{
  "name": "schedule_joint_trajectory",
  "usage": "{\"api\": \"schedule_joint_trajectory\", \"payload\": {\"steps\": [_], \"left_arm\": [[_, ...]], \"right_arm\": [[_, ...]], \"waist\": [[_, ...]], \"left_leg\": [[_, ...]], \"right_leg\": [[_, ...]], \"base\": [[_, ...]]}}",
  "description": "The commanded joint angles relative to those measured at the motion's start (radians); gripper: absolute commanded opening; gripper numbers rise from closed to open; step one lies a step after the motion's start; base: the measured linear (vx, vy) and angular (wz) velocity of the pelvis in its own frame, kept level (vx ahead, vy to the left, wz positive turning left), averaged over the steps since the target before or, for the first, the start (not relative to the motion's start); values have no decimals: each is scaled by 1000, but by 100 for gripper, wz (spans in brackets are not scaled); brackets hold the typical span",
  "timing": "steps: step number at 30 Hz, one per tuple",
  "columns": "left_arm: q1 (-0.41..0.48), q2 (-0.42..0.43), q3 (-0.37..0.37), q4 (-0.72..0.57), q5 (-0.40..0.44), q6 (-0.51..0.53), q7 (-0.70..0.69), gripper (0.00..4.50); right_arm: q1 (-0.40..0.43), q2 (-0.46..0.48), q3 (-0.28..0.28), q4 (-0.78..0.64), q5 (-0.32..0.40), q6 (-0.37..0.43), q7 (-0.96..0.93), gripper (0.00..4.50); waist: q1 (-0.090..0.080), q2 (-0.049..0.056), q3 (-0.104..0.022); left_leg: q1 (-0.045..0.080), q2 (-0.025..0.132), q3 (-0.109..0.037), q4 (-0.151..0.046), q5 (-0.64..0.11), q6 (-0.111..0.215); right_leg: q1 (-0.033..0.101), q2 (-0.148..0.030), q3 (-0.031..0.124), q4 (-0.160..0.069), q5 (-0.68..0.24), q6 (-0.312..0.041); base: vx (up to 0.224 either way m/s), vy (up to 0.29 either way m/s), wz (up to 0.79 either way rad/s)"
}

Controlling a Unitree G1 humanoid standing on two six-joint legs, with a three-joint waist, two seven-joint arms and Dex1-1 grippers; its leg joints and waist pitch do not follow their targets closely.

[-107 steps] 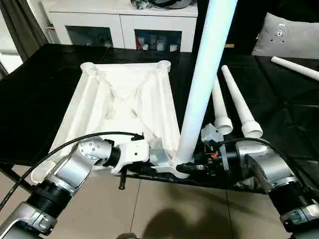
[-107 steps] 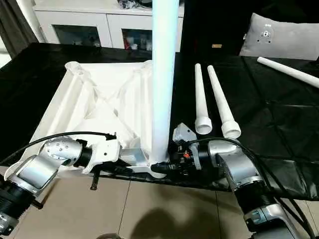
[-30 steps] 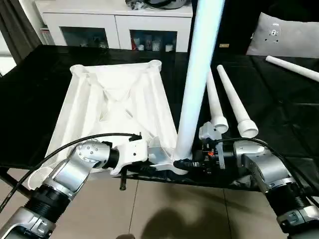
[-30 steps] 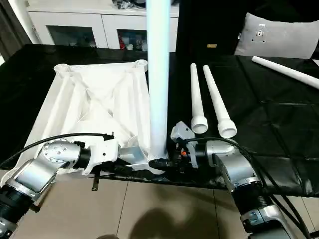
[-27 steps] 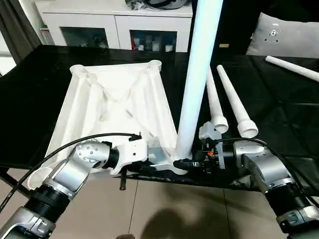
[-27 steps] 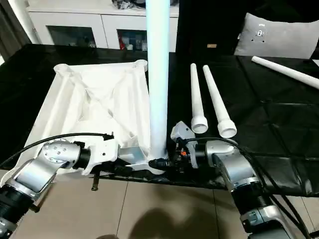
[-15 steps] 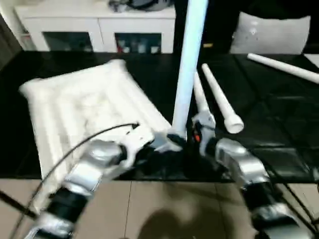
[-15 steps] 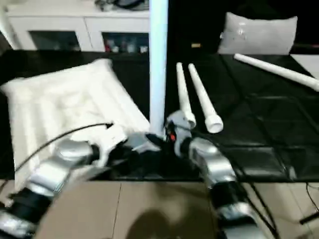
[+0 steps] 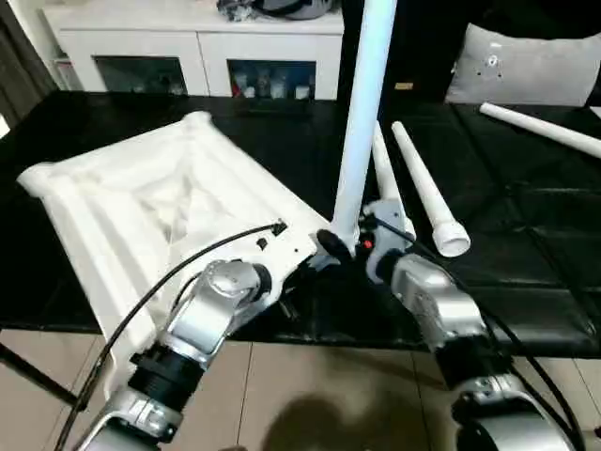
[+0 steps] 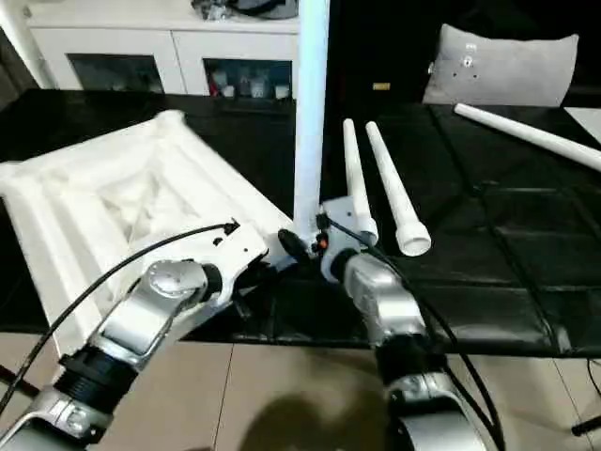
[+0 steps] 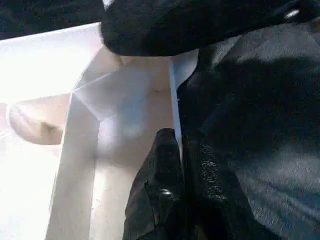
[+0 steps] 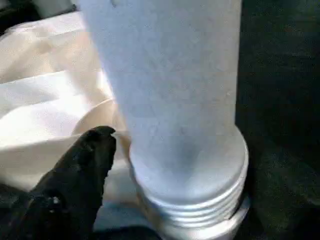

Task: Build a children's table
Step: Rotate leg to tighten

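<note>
While the upside-down table top (image 9: 141, 202) lies on the black table (image 9: 526, 244), skewed so one corner points toward the robot, a white leg (image 9: 362, 113) stands upright in that near corner's socket. The left gripper (image 11: 177, 165) is pressed together on a thin wall of the top's rim, just beside that socket. The right gripper (image 9: 331, 246) sits at the foot of the upright leg (its threaded end shows in the right wrist view); one black finger (image 12: 85, 165) lies beside the leg, and the claw is partly spread. Two loose legs (image 10: 380, 188) lie side by side just past the right arm, a third (image 9: 540, 127) farther right. A white cabinet (image 9: 188, 47) stands behind.
</note>
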Motion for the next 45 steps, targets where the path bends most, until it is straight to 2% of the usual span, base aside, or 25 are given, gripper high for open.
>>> {"api": "schedule_joint_trajectory", "payload": {"steps": [1, 4, 7, 8, 13, 17, 20, 23, 25, 27, 30, 32, 38, 43, 44, 45], "left_arm": [[-18, 20, -37, 11, 6, -53, -58, 0], [-14, 52, -46, 18, -5, -91, -106, 0], [-3, 113, -72, 26, -13, -157, -196, 0], [3, 136, -78, 29, -17, -189, -234, 0], [10, 194, -95, 24, -39, -261, -351, 0], [2, 264, -136, 23, -48, -333, -479, 0], [-3, 283, -147, 30, -47, -364, -519, 0], [-7, 289, -147, 33, -50, -377, -542, 0], [-14, 292, -150, 41, -51, -395, -560, 0], [-22, 293, -154, 48, -50, -406, -565, 0], [-27, 290, -156, 53, -51, -412, -568, 0], [-28, 287, -156, 56, -51, -414, -570, 0], [-22, 277, -154, 58, -51, -419, -576, 0], [-6, 268, -137, 45, -77, -398, -560, 0], [3, 257, -125, 28, -90, -362, -543, 0], [7, 252, -120, 21, -95, -343, -535, 0]], "right_arm": [[41, -49, 35, -57, 13, -4, 103, 443], [65, -109, 37, -102, 12, -19, 161, 443], [95, -200, 55, -177, 24, -25, 285, 443], [102, -234, 64, -202, 31, -14, 344, 443], [98, -310, 100, -224, 40, -19, 479, 443], [77, -351, 150, -197, 13, -84, 573, 443], [72, -362, 174, -206, 21, -66, 633, 443], [68, -368, 191, -211, 23, -52, 666, 408], [61, -367, 205, -203, 24, -52, 688, 403], [53, -361, 213, -194, 29, -51, 693, 374], [47, -350, 213, -180, 28, -67, 689, 355], [46, -346, 212, -175, 28, -68, 690, 326], [68, -342, 226, -200, 29, -53, 702, 282], [84, -323, 226, -210, 32, -37, 674, 263], [86, -302, 217, -204, 28, -23, 630, 262], [85, -292, 213, -199, 26, -14, 607, 262]], "waist": [[2, -2, -54], [7, 3, -54], [12, 0, -54], [14, 3, -55], [17, 2, -53], [23, 4, -54], [23, 1, -54], [27, 1, -54], [28, -1, -55], [28, -1, -55], [29, 2, -56], [28, 1, -56], [31, 0, -57], [31, 0, -56], [30, 6, -57], [30, 5, -56]], "left_leg": [[-4, 86, -34, -69, -75, 88], [-7, 86, -34, -68, -71, 91], [-10, 81, -34, -65, -66, 100], [-9, 82, -34, -65, -68, 107], [-9, 83, -33, -65, -78, 110], [-7, 87, -33, -65, -78, 105], [-7, 89, -33, -66, -74, 107], [-7, 90, -32, -65, -69, 102], [-9, 89, -32, -65, -66, 103], [-10, 89, -33, -65, -63, 101], [-9, 90, -33, -65, -59, 97], [-8, 89, -32, -64, -64, 95], [-9, 90, -32, -64, -57, 94], [-8, 90, -31, -65, -57, 92], [-8, 92, -32, -65, -57, 86], [-8, 92, -32, -66, -61, 85]], "right_leg": [[52, -131, 80, -81, -305, -83], [53, -132, 80, -78, -277, -94], [56, -128, 79, -79, -285, -84], [55, -127, 78, -80, -290, -77], [53, -126, 75, -83, -323, -75], [50, -126, 76, -79, -317, -88], [50, -126, 77, -75, -300, -96], [51, -126, 77, -74, -301, -99], [52, -127, 77, -73, -299, -97], [52, -128, 77, -72, -298, -97], [52, -127, 77, -72, -296, -96], [51, -128, 77, -73, -299, -96], [52, -128, 78, -71, -293, -93], [52, -129, 78, -73, -297, -91], [52, -131, 79, -70, -291, -96], [51, -131, 78, -75, -297, -95]], "base": [[0, 0, 0], [0, 0, 0], [0, 0, 0], [0, 0, 0], [0, 0, 0], [0, 0, 0], [0, 0, 0], [0, 0, 0], [0, 0, 0], [0, 0, 0], [0, 0, 0], [0, 0, 0], [0, 0, 0], [0, 0, 0], [0, 0, 0], [0, 0, 0]]}}
